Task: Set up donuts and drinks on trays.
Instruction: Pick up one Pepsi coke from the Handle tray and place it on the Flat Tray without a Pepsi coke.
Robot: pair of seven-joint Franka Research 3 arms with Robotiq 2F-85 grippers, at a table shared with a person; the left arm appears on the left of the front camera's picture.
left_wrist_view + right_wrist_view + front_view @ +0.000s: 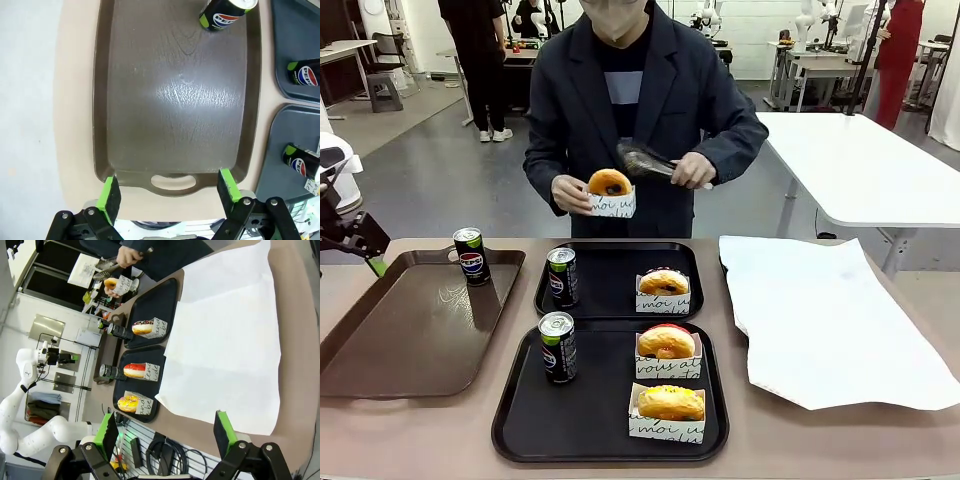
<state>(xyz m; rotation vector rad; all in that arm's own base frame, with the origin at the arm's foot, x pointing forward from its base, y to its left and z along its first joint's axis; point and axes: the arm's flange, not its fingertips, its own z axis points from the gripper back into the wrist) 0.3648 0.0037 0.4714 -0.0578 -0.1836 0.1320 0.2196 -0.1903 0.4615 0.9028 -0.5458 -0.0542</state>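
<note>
Two black trays lie mid-table. The far tray holds a Pepsi can and a sleeved donut. The near tray carries a can, a red-glazed donut and a yellow donut. Behind the table, the person holds another sleeved donut in one hand and tongs in the other. My left gripper hangs open over the near handle of the brown tray, holding nothing. My right gripper is open above the white paper's edge.
A third can stands at the far end of the brown tray on the left. A large white paper sheet covers the table's right side. The left gripper shows at the picture's left edge.
</note>
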